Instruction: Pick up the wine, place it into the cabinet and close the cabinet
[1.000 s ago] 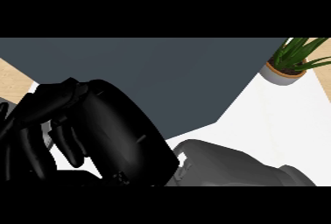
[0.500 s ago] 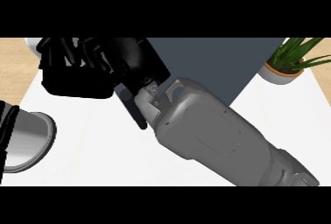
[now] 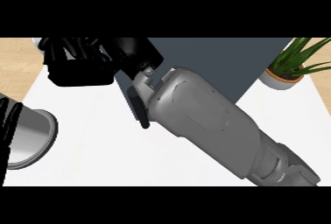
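My right forearm (image 3: 213,127) crosses the view from the lower right to the upper left. Its black hand (image 3: 81,65) lies at the left edge of the dark grey cabinet (image 3: 226,61), fingers (image 3: 68,47) curled, and nothing shows inside them. No wine bottle is visible anywhere; the hand and arm hide much of the counter behind them. At the left edge I see a shiny grey metal object with a dark round rim (image 3: 32,135), with a sliver of the black left hand (image 3: 6,127) beside it.
A potted green plant (image 3: 291,65) stands at the upper right beside the cabinet. The white counter top (image 3: 103,162) spreads below and left of my right arm. Light wood floor (image 3: 16,57) shows at the far upper left.
My right hand has moved away from the camera toward the upper left, up to the cabinet's left edge. Over the last half second it hardly shifted.
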### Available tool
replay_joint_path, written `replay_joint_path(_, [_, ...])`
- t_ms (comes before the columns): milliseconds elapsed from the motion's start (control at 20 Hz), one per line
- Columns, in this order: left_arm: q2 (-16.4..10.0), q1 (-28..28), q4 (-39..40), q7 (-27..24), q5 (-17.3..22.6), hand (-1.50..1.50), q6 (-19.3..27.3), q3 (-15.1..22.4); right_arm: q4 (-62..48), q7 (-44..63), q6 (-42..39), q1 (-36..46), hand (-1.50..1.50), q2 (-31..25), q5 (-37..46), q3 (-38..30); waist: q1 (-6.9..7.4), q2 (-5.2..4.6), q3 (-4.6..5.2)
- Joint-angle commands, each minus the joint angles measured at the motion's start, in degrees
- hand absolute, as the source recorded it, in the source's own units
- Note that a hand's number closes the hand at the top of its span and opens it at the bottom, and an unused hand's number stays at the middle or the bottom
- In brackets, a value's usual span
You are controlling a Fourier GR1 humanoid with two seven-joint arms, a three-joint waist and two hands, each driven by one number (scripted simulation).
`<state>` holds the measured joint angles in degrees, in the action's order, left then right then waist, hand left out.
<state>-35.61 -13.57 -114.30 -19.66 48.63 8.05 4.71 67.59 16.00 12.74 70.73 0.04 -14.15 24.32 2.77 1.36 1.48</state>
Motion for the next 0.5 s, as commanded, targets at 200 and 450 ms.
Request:
replay_joint_path(200, [0.1,1.8,0.8,0.5,-1.6,-1.5,0.8,0.1,-10.0,-4.7,0.2,-1.0,1.5,-7.0,2.8,-3.1,-2.19,-2.14,-1.41])
replay_joint_path(450, [1.0,3.1,0.4,1.0,-1.4,-1.5,1.8,0.6,-12.5,-6.4,-0.5,0.0,1.5,-6.3,2.6,-3.1,-2.5,-2.17,-1.43])
